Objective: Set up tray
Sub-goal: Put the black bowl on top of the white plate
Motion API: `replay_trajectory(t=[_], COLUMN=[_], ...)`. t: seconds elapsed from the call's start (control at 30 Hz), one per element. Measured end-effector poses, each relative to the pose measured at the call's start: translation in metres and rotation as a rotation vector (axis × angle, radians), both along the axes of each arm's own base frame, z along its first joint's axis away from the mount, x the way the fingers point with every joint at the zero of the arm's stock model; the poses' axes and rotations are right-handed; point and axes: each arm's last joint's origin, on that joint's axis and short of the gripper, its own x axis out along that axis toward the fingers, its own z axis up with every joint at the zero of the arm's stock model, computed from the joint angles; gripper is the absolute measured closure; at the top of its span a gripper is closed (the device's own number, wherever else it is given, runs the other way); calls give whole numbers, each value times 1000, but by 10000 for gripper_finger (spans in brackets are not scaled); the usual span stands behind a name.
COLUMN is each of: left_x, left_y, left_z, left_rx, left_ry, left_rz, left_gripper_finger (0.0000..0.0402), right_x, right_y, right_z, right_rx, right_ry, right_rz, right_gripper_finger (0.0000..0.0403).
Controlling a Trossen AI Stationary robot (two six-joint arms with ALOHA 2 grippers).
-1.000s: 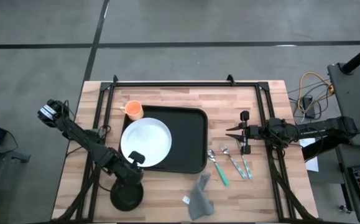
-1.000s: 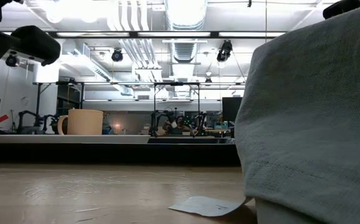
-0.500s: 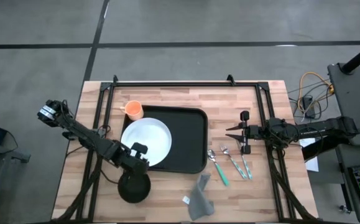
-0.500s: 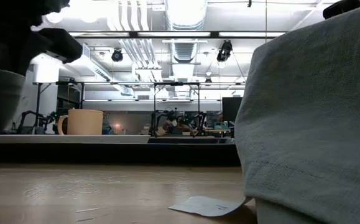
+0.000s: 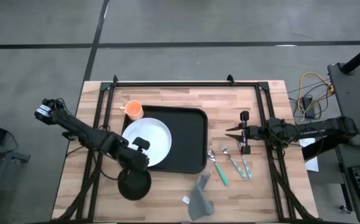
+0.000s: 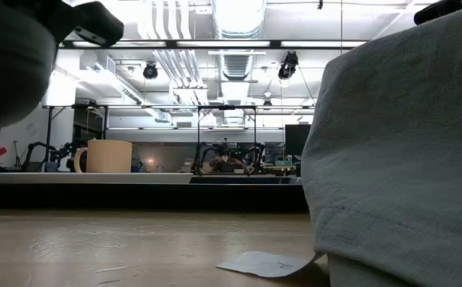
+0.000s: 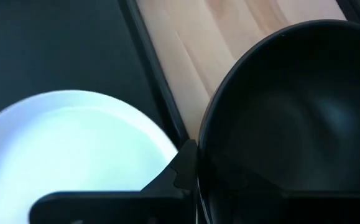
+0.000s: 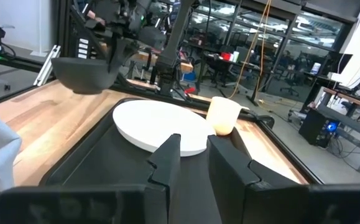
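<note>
The large black tray (image 5: 191,134) lies mid-table and carries a white plate (image 5: 145,140) on its left half. An orange cup (image 5: 134,111) stands at its far left corner. My left gripper (image 5: 137,162) is shut on a small black bowl (image 5: 134,185), held in the air over the table just near the tray's near-left corner. In the low view the bowl (image 6: 3,68) hangs high at the left. My right gripper (image 5: 229,130) waits right of the tray, pointing at it, its fingers (image 8: 167,158) a narrow gap apart. My left gripper holds the bowl by its rim (image 7: 199,163), on the side nearest the plate. One finger (image 7: 178,171) lies against the outer wall; the other is lost in the dark inside. The bowl is lifted clear of the table and sits roughly level, mouth up.
Several spoons and forks (image 5: 230,162) lie on the wood right of the tray, one with a green handle (image 5: 221,175). A crumpled grey cloth (image 5: 199,198) with a paper tag (image 5: 185,199) sits at the near edge, filling the right of the low view (image 6: 406,159).
My left gripper has carried the bowl up and toward the table's far side, from the near-left part of the table to a spot beside the tray's near-left corner. The bowl now hangs higher in the low view. The right arm has kept still.
</note>
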Motion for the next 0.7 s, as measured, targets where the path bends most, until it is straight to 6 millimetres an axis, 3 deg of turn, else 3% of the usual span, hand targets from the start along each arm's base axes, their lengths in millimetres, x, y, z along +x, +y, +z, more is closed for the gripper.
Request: replay_trajectory(t=[0.43, 0.7], left_x=[8, 12], left_y=[51, 82], left_z=[-4, -4], left_rx=[107, 138], left_ry=[55, 64], left_rz=[150, 202], left_gripper_finger=[401, 401], right_x=[0, 0], right_y=[0, 0], right_z=[0, -1], right_rx=[-4, -4], right_ry=[3, 7], right_rz=[0, 0], right_gripper_finger=[318, 329])
